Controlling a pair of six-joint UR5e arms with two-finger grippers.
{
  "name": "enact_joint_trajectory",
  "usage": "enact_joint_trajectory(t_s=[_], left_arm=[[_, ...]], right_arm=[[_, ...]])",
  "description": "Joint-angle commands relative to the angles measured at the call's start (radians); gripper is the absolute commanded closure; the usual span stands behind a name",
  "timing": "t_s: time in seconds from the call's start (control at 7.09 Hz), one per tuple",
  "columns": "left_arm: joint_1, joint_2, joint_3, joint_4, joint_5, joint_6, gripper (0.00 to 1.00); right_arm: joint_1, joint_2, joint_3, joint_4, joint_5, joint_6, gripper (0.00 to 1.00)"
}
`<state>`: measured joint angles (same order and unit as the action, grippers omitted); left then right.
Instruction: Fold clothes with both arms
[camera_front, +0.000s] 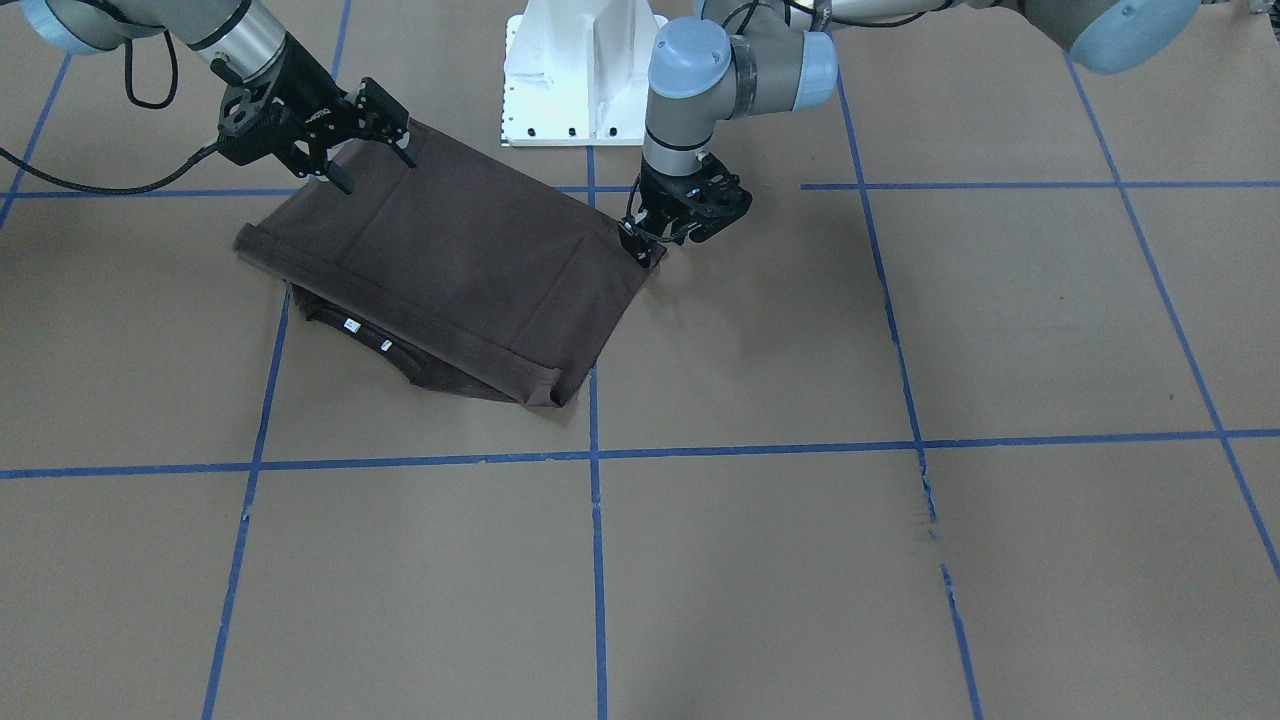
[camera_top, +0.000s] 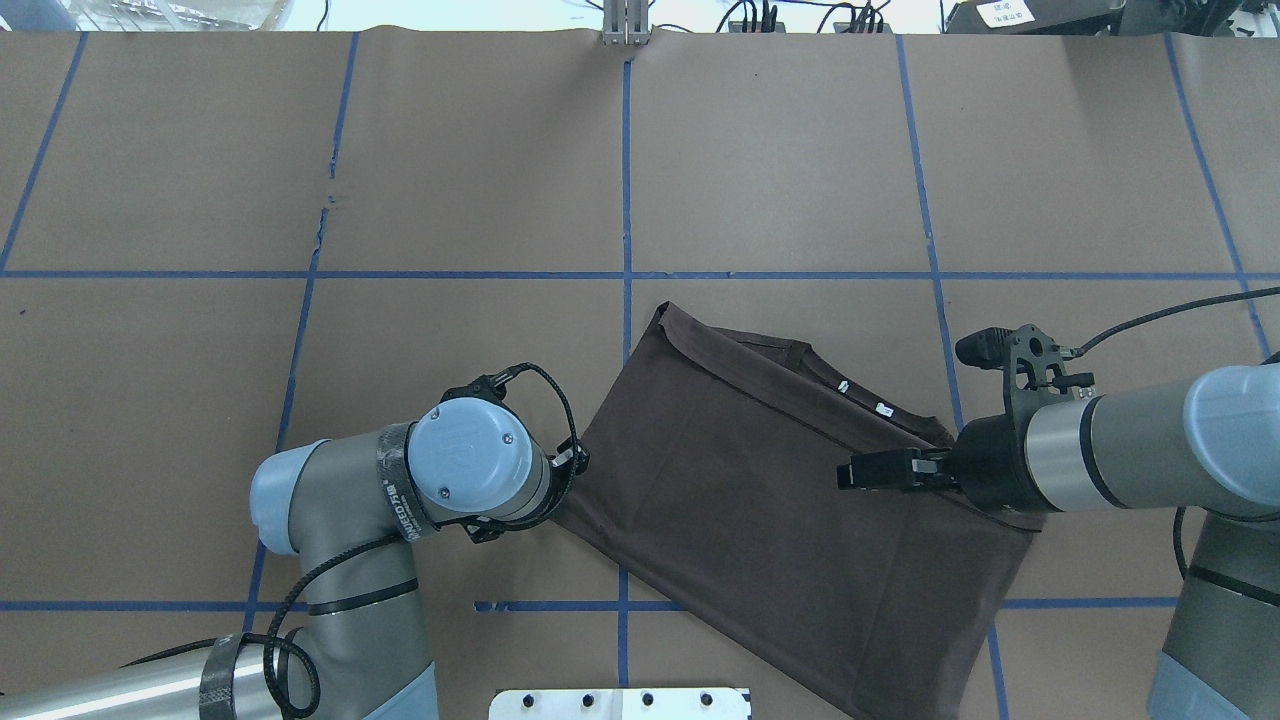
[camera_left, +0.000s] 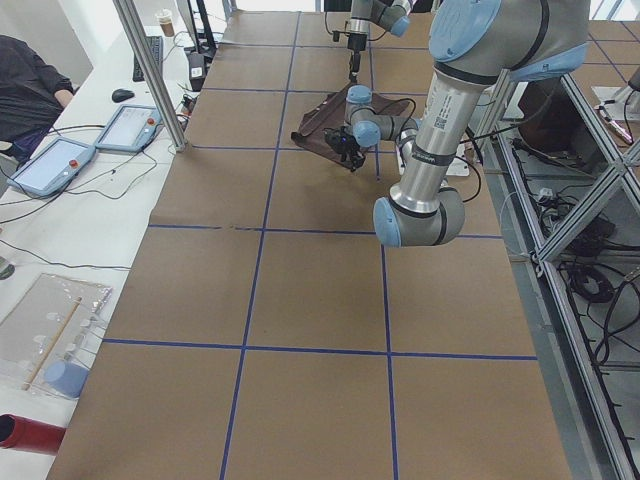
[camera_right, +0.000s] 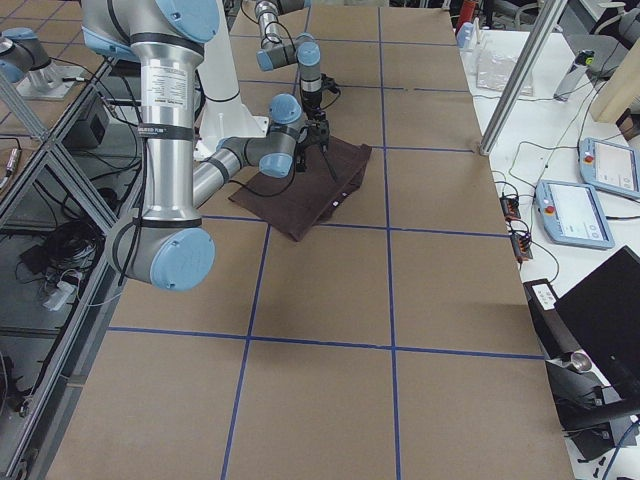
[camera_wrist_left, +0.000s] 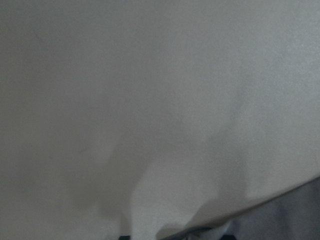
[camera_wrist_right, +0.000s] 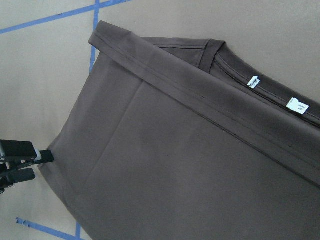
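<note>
Two grippers reach for the same folded edge of the T-shirt (camera_top: 770, 500), which lies on the brown-papered table (camera_top: 500, 180) to the robot's right of the centre tape line, close to the white pedestal (camera_front: 585, 70). The shirt is doubled over: its hem band runs along the far side, with the collar and two small white tags peeking out beyond it. Its long axis runs diagonally, from the far corner near the centre line back toward the robot's right.

At the corner nearest the centre, the left gripper (camera_front: 650, 240) is down at table level with its fingers closing on the cloth; its wrist camera shows only a pale blur, so I judge this from the front view. At the opposite corner, the right gripper (camera_front: 375, 150) comes in steeply from the outer side and is open above the fabric, not holding it.

Each arm therefore sits at one end of the near edge, with the shirt's body stretching away from the robot between them, which suits carrying that edge forward over the hem.
</note>
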<state>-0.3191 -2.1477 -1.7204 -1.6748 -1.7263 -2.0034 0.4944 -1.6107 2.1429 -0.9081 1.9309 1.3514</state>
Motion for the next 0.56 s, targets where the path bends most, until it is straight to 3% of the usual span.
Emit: enact_joint_trajectory(t_s=[0.0,0.14,0.28,0.42], left_arm=[[0.0,0.0,0.001,0.001,0.008,0.0,0.72],[0.0,0.0,0.001,0.001,0.013,0.0,0.93],[0.0,0.0,0.001,0.001,0.013,0.002,1.0],[0.0,0.0,-0.002,0.001,0.011,0.008,1.0]], right_arm=[[0.001,0.0,0.0,0.0,0.003,0.0,0.0],[0.004,0.0,0.0,0.0,0.003,0.0,0.0],[0.006,0.0,0.0,0.0,0.003,0.0,0.0],[0.009,0.0,0.0,0.0,0.005,0.0,0.0]])
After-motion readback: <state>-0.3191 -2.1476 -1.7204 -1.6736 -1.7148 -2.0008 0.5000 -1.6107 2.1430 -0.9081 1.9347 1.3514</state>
